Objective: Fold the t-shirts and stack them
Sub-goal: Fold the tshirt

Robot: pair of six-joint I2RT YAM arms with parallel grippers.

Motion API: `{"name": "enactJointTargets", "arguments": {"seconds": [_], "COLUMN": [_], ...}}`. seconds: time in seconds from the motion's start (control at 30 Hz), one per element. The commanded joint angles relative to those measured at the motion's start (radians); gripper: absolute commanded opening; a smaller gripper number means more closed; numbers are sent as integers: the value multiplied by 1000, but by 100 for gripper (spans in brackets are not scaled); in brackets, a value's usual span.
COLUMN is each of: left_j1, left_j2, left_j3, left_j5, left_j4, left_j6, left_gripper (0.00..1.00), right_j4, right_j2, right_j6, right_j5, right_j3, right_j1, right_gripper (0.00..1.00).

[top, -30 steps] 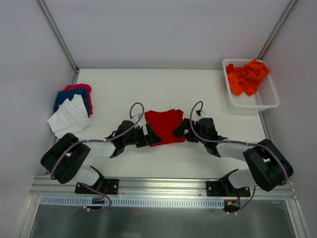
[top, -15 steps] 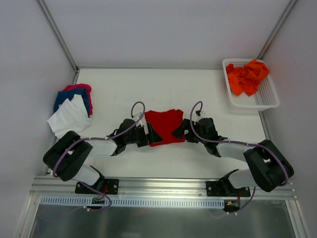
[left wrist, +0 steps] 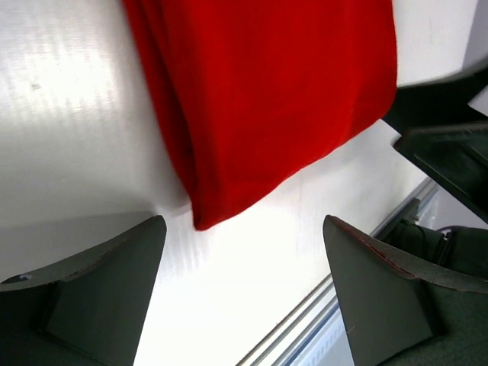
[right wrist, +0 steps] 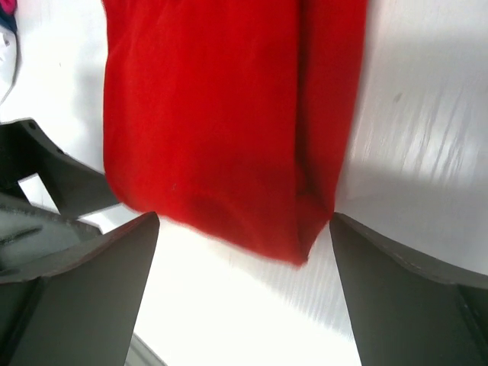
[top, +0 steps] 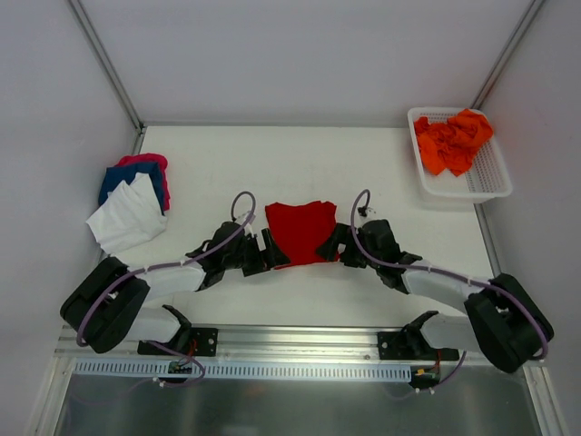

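Observation:
A deep red t-shirt (top: 301, 231) lies folded flat at the table's middle; it also shows in the left wrist view (left wrist: 267, 99) and the right wrist view (right wrist: 229, 122). My left gripper (top: 269, 252) is open just off its near left corner, holding nothing. My right gripper (top: 334, 245) is open at its near right corner, with the cloth's corner just ahead of the jaws. A stack of white (top: 127, 218), blue (top: 127, 174) and pink (top: 145, 161) t-shirts lies at the left. Orange t-shirts (top: 452, 140) lie crumpled in the basket.
The white mesh basket (top: 490, 182) stands at the back right corner. White walls close in the table on three sides. A metal rail (top: 300, 341) runs along the near edge by the arm bases.
Both grippers have let go of the red t-shirt's near corners and drawn back slightly toward the near edge. The shirt lies as it did.

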State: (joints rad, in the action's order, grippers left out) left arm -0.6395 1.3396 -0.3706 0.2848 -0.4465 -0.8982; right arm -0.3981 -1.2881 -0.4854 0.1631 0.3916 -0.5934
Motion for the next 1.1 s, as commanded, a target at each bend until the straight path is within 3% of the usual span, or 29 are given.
{"name": "enactJointTargets", "arguments": {"seconds": [0.0, 0.2, 0.37, 0.6, 0.83, 1.07], "left_j1": [9, 9, 9, 9, 9, 9], "left_j2": [-77, -119, -94, -111, -146, -151], "left_j3": [15, -11, -14, 1, 28, 55], "left_j5": [-96, -101, -85, -84, -98, -92], "left_j4": [212, 266, 259, 249, 244, 220], "left_j6": [41, 56, 50, 47, 45, 41], "left_gripper": [86, 86, 86, 86, 87, 87], "right_j4": [230, 331, 323, 236, 62, 9], "right_j2": [147, 303, 294, 158, 9, -109], "right_j6": [45, 5, -31, -104, -153, -173], "right_j5": [-143, -221, -261, -296, -384, -479], "right_j3": [38, 29, 33, 55, 65, 137], "right_j1": [-54, -115, -200, -321, -356, -411], "right_gripper": [99, 99, 99, 100, 99, 99]}}
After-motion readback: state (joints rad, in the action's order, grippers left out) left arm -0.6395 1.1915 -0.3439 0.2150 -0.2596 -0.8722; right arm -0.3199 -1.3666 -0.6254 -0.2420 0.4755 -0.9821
